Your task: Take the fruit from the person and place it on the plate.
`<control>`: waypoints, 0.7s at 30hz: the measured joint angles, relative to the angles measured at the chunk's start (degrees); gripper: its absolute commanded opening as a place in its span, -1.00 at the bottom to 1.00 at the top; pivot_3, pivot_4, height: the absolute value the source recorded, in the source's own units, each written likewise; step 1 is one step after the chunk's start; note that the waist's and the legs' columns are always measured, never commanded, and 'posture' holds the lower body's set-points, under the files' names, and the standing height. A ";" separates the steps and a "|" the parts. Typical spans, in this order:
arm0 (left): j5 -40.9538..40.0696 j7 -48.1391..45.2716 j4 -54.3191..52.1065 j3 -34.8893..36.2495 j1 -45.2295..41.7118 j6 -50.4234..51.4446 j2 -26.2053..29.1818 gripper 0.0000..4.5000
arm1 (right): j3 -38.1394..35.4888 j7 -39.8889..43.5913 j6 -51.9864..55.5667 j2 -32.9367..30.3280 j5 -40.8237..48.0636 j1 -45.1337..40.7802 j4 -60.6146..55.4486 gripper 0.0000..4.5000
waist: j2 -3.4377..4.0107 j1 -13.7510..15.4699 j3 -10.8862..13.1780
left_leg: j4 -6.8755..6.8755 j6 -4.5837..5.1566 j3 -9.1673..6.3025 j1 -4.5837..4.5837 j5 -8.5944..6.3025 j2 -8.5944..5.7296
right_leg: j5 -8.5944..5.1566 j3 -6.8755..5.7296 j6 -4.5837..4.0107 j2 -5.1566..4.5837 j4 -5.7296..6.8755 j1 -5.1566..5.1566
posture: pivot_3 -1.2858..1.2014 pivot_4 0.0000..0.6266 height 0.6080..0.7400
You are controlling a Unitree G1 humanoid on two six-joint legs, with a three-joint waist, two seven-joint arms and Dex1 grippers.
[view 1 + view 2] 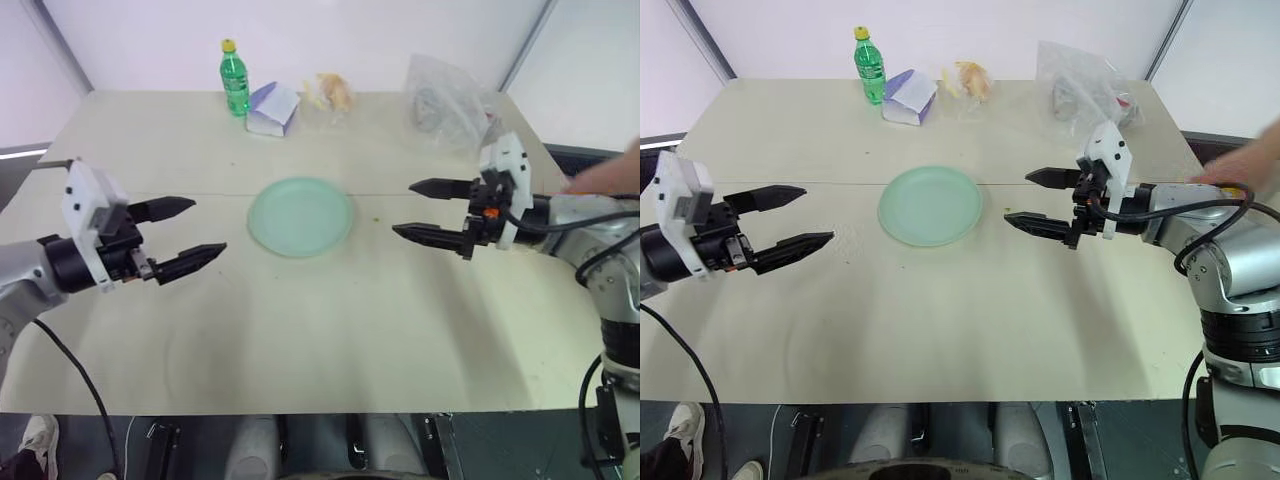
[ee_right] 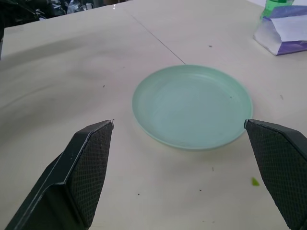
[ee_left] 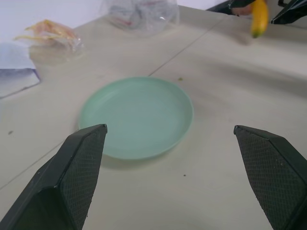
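Observation:
The pale mint-green plate [image 1: 301, 216] lies bare at the middle of the table. My left gripper [image 1: 209, 225] hovers open to its left and my right gripper [image 1: 402, 208] hovers open to its right. Both point inward at the plate, and neither has anything between its fingers. The person's hand [image 1: 612, 175] reaches in from the right edge, behind my right arm. In the left wrist view the yellow banana [image 3: 259, 17] hangs from that hand, beyond my right gripper's fingers. My right arm hides most of the banana in the head views.
Along the far edge stand a green bottle [image 1: 235, 78], a white and purple carton [image 1: 272, 108], orange-tan food in clear wrap [image 1: 330, 92] and a crumpled clear bag [image 1: 445, 100]. The table's near edge runs well below my grippers in the head views.

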 measured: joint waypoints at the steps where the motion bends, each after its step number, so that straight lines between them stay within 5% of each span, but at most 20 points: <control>1: 0.00 -0.11 0.03 0.44 0.21 0.01 0.30 0.97 | 0.00 0.00 -0.20 0.00 -0.13 0.00 0.12 1.00 | 0.00 0.00 0.00 | 0.00 0.00 0.00 0.00 0.00 0.00 | 0.00 0.00 0.00 0.00 0.00 0.00 | 0.03 -0.52 0.87; 21: 1.32 -0.49 0.66 1.21 0.21 -0.10 0.62 0.97 | -0.02 -0.27 -1.05 0.04 -0.57 1.11 0.55 1.00 | 0.00 0.04 0.00 | 0.00 0.00 0.00 0.00 0.00 0.00 | 0.00 0.00 0.00 -0.01 0.00 0.00 | 0.03 -0.52 0.87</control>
